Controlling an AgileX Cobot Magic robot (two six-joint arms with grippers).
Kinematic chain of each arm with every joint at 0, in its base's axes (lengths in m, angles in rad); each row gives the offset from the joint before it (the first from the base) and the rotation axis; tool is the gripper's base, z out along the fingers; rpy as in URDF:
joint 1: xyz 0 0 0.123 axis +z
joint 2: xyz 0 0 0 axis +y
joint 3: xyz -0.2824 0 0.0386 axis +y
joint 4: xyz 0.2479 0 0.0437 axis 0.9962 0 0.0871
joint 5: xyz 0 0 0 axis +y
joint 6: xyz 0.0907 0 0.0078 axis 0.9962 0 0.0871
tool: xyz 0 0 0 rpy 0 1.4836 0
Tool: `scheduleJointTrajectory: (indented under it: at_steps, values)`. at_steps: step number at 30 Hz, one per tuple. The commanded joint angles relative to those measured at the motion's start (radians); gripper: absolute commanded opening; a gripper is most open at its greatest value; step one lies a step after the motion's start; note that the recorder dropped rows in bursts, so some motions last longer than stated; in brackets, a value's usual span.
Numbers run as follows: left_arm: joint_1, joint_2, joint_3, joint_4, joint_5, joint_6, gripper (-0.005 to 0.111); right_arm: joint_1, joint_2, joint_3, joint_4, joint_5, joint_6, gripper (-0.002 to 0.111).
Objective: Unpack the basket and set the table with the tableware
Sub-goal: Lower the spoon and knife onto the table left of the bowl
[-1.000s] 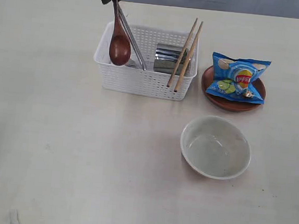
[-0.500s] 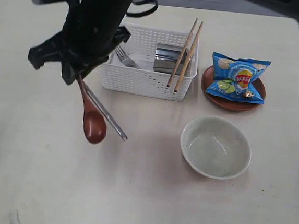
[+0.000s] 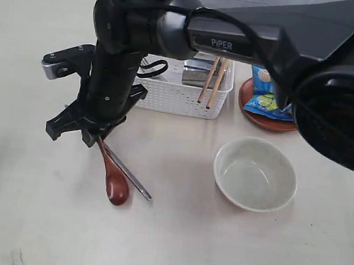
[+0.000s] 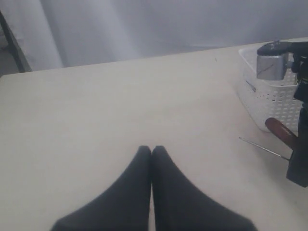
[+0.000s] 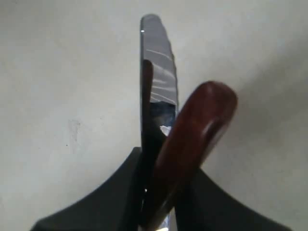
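- The left gripper (image 4: 151,150) has its fingers pressed together on nothing. It hangs over bare table (image 4: 96,106), well out at 9 o'clock from the basket (image 3: 180,94), and takes no part in the carry.
- What changed: a second ago the spoon (image 3: 117,188) and knife (image 3: 129,179) hung over the basket's left end. Half a second ago they were out over the table. Now they sit lower, at about 7 o'clock from the basket, with the spoon's bowl at the tabletop or just above it (I cannot tell which).
- The right gripper (image 3: 95,136), reaching across the middle, is pinching both handles together in narrowly parted jaws. The right wrist view shows the spoon (image 5: 197,125) lying over the knife (image 5: 156,62) between the fingers.
- For the task, two pieces are out of the basket and look ready to be laid down. They would probably have to be set apart afterwards.
- Unmoved in the basket are the fork (image 3: 147,61), the steel cup (image 3: 197,74) and the chopsticks (image 3: 215,80), which lean on its right wall.
- The bowl (image 3: 255,175) at 5 o'clock and the plate (image 3: 271,123) at 3 o'clock, still under the chip bag (image 3: 263,101), have not moved.
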Motion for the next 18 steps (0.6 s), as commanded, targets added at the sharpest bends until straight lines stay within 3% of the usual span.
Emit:
scheduleJointTrajectory:
  at_steps: [1, 3, 5, 6, 8, 12, 18]
  values:
    - [0.0, -0.003, 0.003, -0.011, -0.002, -0.005, 0.0, -0.001, 0.0, 0.005, -0.009, -0.013, -0.025, 0.0]
    - [0.0, -0.003, 0.003, -0.011, -0.002, -0.005, 0.0, -0.001, 0.0, 0.005, -0.011, -0.011, -0.025, 0.0]
    - [0.0, -0.003, 0.003, -0.011, -0.002, -0.005, 0.0, -0.001, 0.002, 0.005, -0.019, -0.011, -0.021, 0.014]
    - [0.0, -0.003, 0.003, -0.011, -0.002, -0.005, 0.0, -0.001, 0.008, 0.005, -0.019, -0.011, -0.018, 0.029]
    - [0.0, -0.003, 0.003, -0.011, -0.002, -0.005, 0.0, -0.001, 0.022, 0.005, -0.029, -0.013, 0.0, 0.047]
    - [0.0, -0.003, 0.003, -0.011, -0.002, -0.005, 0.0, -0.001, 0.028, -0.002, -0.038, -0.011, 0.018, 0.048]
    - [0.0, -0.003, 0.003, -0.011, -0.002, -0.005, 0.0, -0.001, 0.019, -0.114, -0.038, 0.141, 0.044, 0.048]
